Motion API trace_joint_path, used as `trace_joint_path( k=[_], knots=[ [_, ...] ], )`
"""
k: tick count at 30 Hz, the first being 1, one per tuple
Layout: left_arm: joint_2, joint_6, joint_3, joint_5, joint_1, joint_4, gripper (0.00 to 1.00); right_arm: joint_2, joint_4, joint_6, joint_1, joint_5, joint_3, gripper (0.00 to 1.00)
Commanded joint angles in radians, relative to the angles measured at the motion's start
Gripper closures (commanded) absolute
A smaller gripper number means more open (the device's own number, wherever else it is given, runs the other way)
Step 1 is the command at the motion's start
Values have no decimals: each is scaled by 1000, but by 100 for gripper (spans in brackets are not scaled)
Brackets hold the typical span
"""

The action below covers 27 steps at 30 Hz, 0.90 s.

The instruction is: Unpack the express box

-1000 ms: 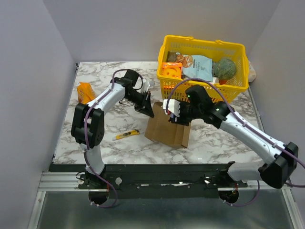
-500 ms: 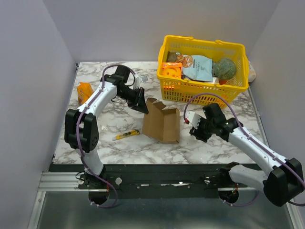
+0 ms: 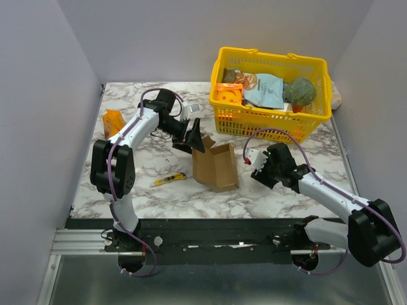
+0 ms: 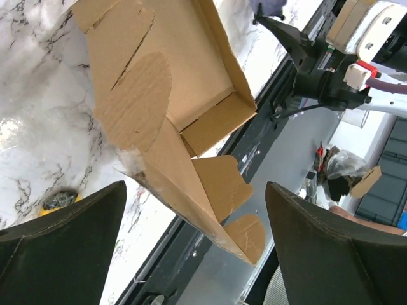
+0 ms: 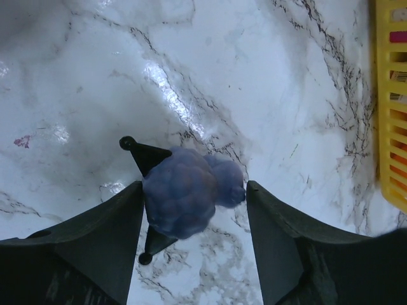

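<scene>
Showing the express box (image 3: pixel 216 166) lying open near the middle of the marble table (image 3: pixel 254 194), flaps splaying outward, just in front of the yellow basket (image 3: pixel 267 122). Holding the left gripper (image 3: pixel 196 136) at the box's far left flap, fingers standing fully apart and gripping nothing. Straddling a small purple-blue knobbly lump (image 5: pixel 181 203) on the marble just right of the box with the right gripper (image 5: pixel 194 185), fingers standing wide and close against both its sides, making it impossible to tell whether gripping or merely flanking it.
</scene>
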State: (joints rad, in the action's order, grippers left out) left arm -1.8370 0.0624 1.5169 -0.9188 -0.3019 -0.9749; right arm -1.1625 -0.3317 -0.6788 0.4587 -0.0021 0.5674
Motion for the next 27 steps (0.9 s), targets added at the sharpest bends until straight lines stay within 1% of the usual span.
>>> trace_joint_path(
  k=[1,2,3,4,5,7,8,9,11,12,13,14,15,16,17,18,20,23,27],
  knots=[
    [5,-55,75,-48,4,-8,1,41,-58,60,-3,7,113,25],
    [11,-56,87,-39,4,-13,1,40,-161,83,-3,7,165,24],
    [15,-84,112,-23,4,-21,1,35,-209,114,-3,7,213,24],
    [16,-107,123,26,4,-24,1,32,-258,149,-3,-24,259,23],
    [18,-128,135,55,4,-31,1,30,-336,163,-3,-47,349,0],
    [18,-160,172,134,6,-47,1,30,-377,189,-2,-97,409,0],
    [15,-197,189,197,9,-54,1,29,-401,196,-3,-111,458,0],
    [12,-208,206,218,14,-65,1,29,-402,215,-3,-107,483,0],
    [15,-210,258,245,43,-67,1,26,-360,318,-2,-50,518,0],
    [19,-197,275,250,55,-55,1,21,-340,367,-2,81,560,0],
    [24,-190,301,255,82,-42,1,-3,-325,443,-2,158,583,0],
    [30,-181,310,262,95,-33,1,-26,-325,465,-2,238,616,0],
    [44,-162,318,291,109,-9,1,-61,-345,481,-2,346,693,0],
    [51,-161,333,308,121,-1,1,-127,-366,508,-2,390,738,0],
    [59,-161,341,323,139,7,1,-156,-380,521,-2,427,767,0],
    [70,-161,344,349,147,22,1,-169,-371,524,0,445,782,0],
    [84,-157,342,368,165,39,1,-190,-327,512,0,407,825,0],
    [76,-144,364,385,176,47,1,-235,-316,533,0,384,920,0],
    [56,-133,405,405,181,59,1,-256,-290,532,-2,412,996,0]
  ],
)
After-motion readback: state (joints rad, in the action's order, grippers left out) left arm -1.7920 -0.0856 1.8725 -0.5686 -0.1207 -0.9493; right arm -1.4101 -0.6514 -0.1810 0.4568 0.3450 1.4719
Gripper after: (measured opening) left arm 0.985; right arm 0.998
